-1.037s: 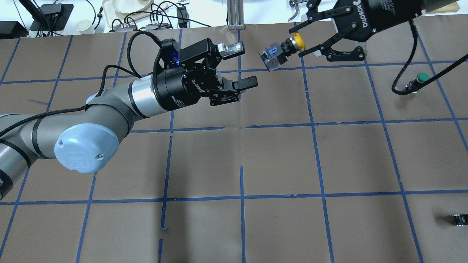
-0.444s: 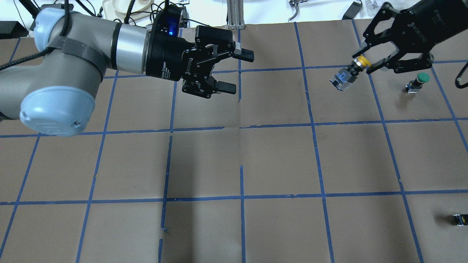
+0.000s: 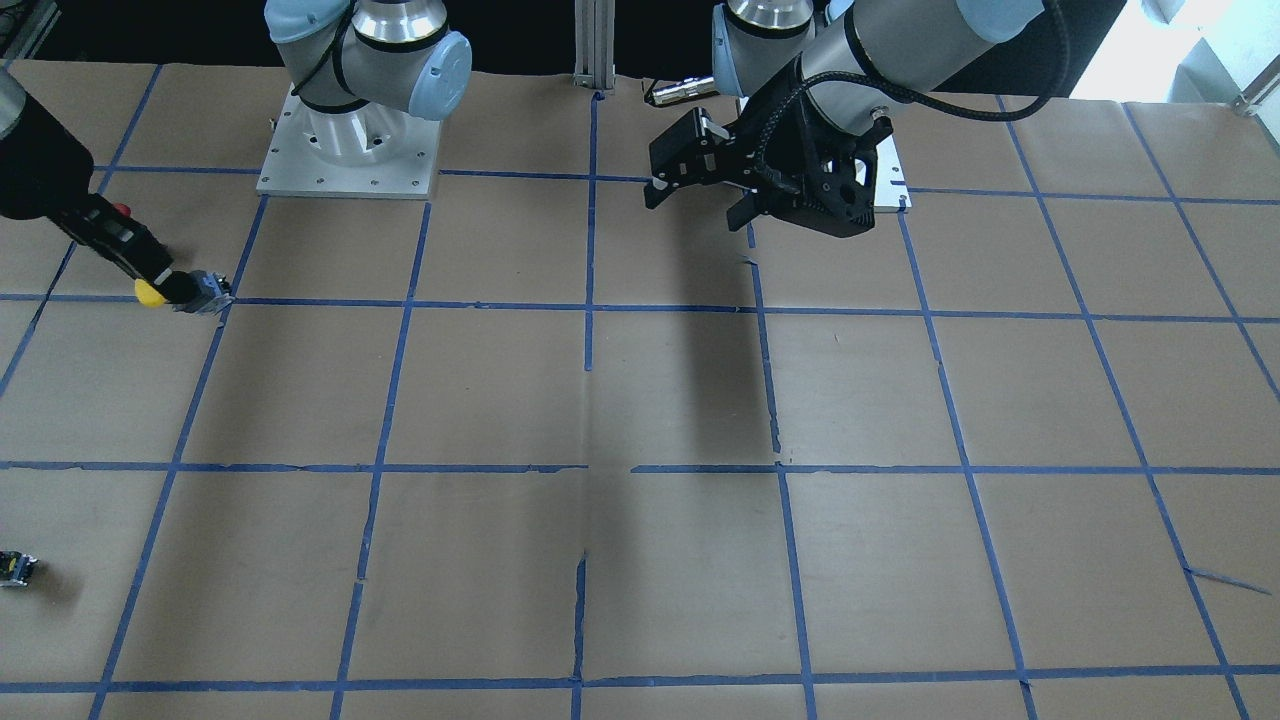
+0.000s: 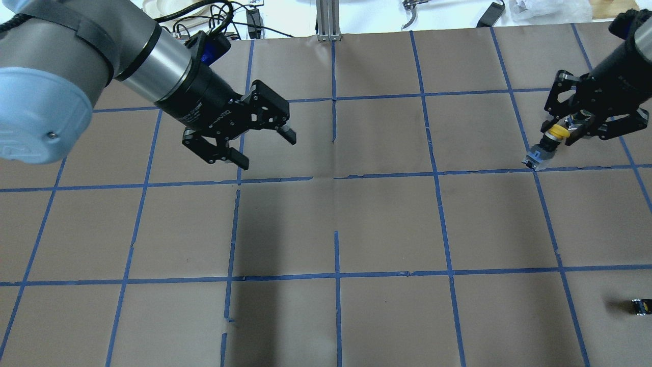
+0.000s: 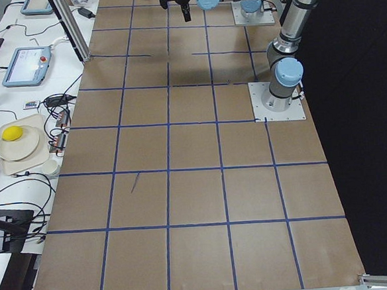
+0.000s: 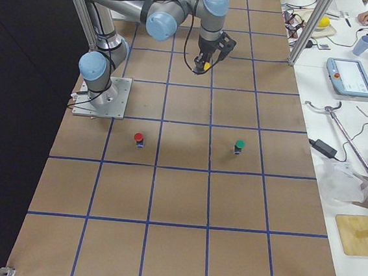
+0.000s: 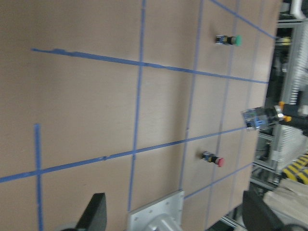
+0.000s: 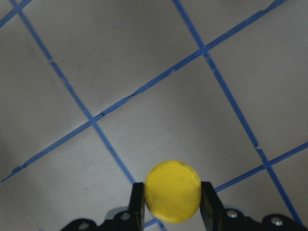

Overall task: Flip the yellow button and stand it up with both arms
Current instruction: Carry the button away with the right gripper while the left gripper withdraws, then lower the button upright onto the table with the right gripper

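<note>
- Bright, even light falls from above on the brown table.
- Soft dark shadows lie under the left arm.
- The left wrist view is blurry and smeared.
- In the right wrist view the yellow button looks clear, the table soft.

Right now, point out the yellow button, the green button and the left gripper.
yellow button (image 8: 173, 190): right wrist view, cap top.
green button (image 6: 239, 144): exterior right view, green cap.
left gripper (image 4: 266, 150): overhead view, midway between fingertips.
</note>
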### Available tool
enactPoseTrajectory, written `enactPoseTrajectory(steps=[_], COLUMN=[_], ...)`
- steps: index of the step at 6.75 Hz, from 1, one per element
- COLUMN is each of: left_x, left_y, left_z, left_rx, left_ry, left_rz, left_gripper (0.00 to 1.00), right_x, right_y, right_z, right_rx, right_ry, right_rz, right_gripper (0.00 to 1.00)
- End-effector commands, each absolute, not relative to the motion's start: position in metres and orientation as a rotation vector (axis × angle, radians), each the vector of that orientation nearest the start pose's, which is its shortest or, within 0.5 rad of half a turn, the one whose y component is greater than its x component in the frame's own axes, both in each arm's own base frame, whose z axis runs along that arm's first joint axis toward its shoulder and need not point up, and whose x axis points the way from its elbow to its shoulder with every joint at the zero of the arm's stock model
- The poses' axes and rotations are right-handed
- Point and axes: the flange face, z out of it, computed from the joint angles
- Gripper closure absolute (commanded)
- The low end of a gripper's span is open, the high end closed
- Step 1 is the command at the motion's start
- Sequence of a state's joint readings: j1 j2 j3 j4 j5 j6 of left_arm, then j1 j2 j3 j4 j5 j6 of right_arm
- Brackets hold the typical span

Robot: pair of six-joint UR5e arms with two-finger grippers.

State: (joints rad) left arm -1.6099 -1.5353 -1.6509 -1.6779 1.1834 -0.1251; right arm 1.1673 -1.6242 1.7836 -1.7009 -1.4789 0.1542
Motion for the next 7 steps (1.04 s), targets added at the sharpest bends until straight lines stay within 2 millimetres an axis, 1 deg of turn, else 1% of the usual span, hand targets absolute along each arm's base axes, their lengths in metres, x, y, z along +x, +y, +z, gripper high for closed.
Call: enactPoseTrajectory(steps=[1,2,3,4,5,6,7], left_x=[-0.158,-0.155,-0.151,-0.15,-0.149,-0.15,-0.15], left_y=[-0.461,-0.471,-0.468,-0.469,-0.469,-0.47,-0.471], left_z=[0.467,0.477,0.477,0.474,0.477,0.481,0.483], left_rx=[-0.038,-0.011,-0.02,-0.029,-0.029,-0.031,-0.019], left_ry=[3.202,3.2,3.199,3.187,3.184,3.185,3.187], left_rz=[0.208,0.042,0.028,0.013,0.0,-0.014,-0.034], left_gripper=[0.0,0.0,0.0,0.0,0.0,0.0,0.0], right_x=[-0.082,-0.099,-0.119,-0.138,-0.147,-0.156,-0.159], right_y=[-0.465,-0.466,-0.473,-0.479,-0.48,-0.485,-0.486], right_z=[0.36,0.347,0.324,0.308,0.294,0.285,0.275], right_rx=[0.909,0.98,1.038,1.123,1.188,1.236,1.247], right_ry=[3.08,3.14,3.126,3.109,3.14,3.182,3.193], right_rz=[-0.091,-0.13,-0.064,-0.09,-0.06,-0.086,-0.086], right_gripper=[0.82,0.82,0.82,0.82,0.82,0.81,0.81])
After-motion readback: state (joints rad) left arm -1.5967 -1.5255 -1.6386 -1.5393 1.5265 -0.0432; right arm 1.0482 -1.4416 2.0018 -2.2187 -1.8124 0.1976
